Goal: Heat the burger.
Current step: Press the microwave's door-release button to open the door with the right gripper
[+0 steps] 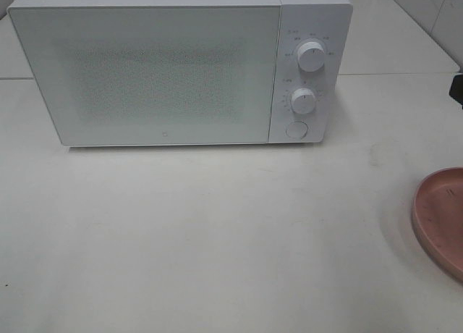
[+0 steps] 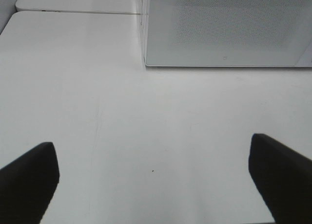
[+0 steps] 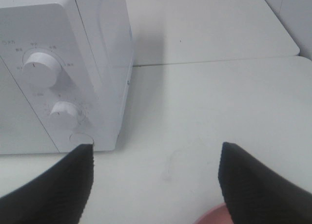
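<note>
The burger is out of view in all three views. A white microwave [image 1: 166,72] stands at the back of the table with its door shut. My left gripper [image 2: 152,143] is open over bare tabletop, facing the left part of the microwave's [image 2: 224,29] door, and holds nothing. My right gripper [image 3: 157,146] is also open and empty, hovering near the microwave's [image 3: 58,73] control panel. A pink plate's rim [image 3: 214,218] shows just below it. Only a sliver of my right gripper appears in the exterior view.
The pink plate [image 1: 445,217] lies at the right edge of the table, its visible part empty. The panel carries two knobs [image 1: 311,56] [image 1: 303,100] and a round button [image 1: 296,129]. A dark part [image 1: 457,87] pokes in at the right edge.
</note>
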